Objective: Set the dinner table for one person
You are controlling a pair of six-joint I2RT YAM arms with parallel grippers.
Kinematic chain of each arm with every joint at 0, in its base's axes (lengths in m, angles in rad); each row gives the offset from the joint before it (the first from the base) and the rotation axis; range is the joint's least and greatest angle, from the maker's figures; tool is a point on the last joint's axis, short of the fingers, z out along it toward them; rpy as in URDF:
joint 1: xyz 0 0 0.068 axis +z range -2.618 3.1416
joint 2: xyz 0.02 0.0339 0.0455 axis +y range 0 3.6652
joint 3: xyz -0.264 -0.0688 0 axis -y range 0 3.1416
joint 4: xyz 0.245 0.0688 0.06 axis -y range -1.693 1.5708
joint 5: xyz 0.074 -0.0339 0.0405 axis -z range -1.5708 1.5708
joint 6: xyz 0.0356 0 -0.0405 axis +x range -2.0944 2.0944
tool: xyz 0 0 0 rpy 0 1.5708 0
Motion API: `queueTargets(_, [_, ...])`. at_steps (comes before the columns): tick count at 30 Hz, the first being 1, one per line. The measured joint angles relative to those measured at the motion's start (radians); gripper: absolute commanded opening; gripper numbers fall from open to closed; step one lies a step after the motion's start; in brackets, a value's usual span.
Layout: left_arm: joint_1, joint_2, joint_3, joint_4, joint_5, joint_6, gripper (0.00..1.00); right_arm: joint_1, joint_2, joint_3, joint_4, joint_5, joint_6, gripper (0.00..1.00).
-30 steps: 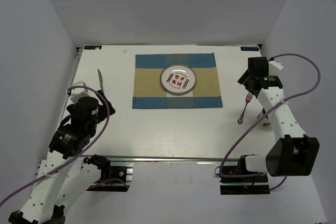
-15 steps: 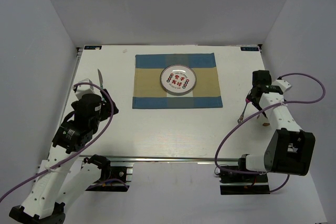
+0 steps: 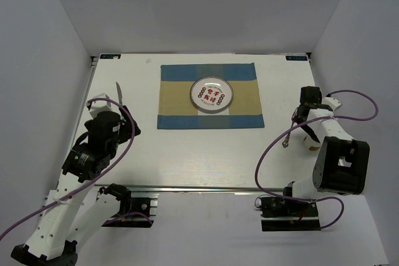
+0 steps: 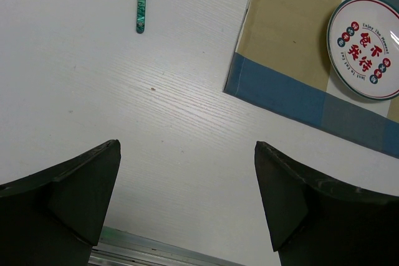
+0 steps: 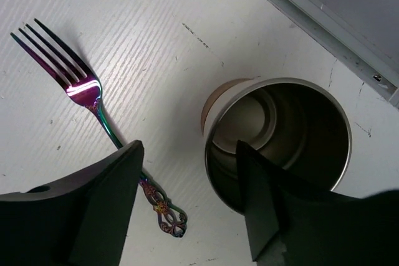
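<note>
The white dinner table (image 3: 199, 154) carries a blue-and-tan placemat (image 3: 209, 95) with a round printed plate (image 3: 212, 93) on it. A knife (image 3: 117, 93) lies at the left; its green handle (image 4: 142, 1) shows in the left wrist view. An iridescent fork (image 5: 93, 101) lies at the right, and shows in the top view (image 3: 288, 133). An empty metal-rimmed cup (image 5: 277, 141) stands beside it. My right gripper (image 5: 190, 216) is open, low over the cup's left rim, one finger above its mouth, the other over the fork's handle. My left gripper (image 4: 187, 197) is open and empty above bare table.
A silver rail (image 4: 143, 253) runs along the table's near edge. The placemat's corner (image 4: 293, 60) and the plate (image 4: 368, 45) lie up and right in the left wrist view. A metal strip (image 5: 324, 17) borders the table just beyond the cup. Purple cables loop by both arms.
My right arm has drawn back toward the near right, from above the fork's tines to over the cup. My left arm has shifted slightly. Nothing was picked up.
</note>
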Motion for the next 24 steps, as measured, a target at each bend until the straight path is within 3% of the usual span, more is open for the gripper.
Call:
queueTargets(1, [0.000, 0.000, 0.000, 0.000, 0.000, 0.000, 0.98, 0.000, 0.000, 0.000, 0.007, 0.000, 0.000, 0.56])
queueTargets(3, [0.000, 0.000, 0.000, 0.000, 0.000, 0.000, 0.98, 0.000, 0.000, 0.000, 0.023, 0.002, -0.008, 0.47])
queueTargets(4, [0.000, 0.000, 0.000, 0.000, 0.000, 0.000, 0.98, 0.000, 0.000, 0.000, 0.029, 0.002, -0.010, 0.35])
queueTargets(7, [0.000, 0.000, 0.000, 0.000, 0.000, 0.000, 0.98, 0.000, 0.000, 0.000, 0.033, 0.006, -0.018, 0.15])
queueTargets(8, [0.000, 0.000, 0.000, 0.000, -0.001, 0.000, 0.98, 0.000, 0.000, 0.002, 0.032, 0.006, -0.016, 0.00])
queueTargets(20, [0.000, -0.005, 0.000, -0.001, -0.006, -0.005, 0.98, 0.085, -0.025, 0.125, 0.003, 0.004, -0.069, 0.00])
queueTargets(24, [0.000, -0.028, 0.000, -0.001, -0.012, -0.009, 0.98, 0.191, 0.097, 0.360, -0.019, -0.042, -0.135, 0.00])
